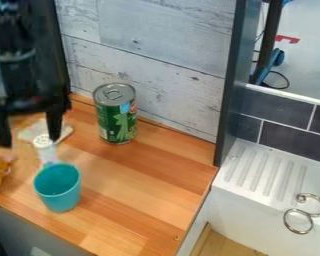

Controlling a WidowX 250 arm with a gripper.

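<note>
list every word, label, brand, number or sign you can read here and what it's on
No text can be read with certainty.
Green can: printed label, lettering too small to read.
Teal cup: no lettering visible.
White-topped shaker: none I can make out.

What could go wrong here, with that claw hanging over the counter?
The open gripper might knock over the clear, white-topped container seen by one fingertip. That could bump the teal cup, near the counter's edge. The green can could tip if the gripper swung sideways.
</note>
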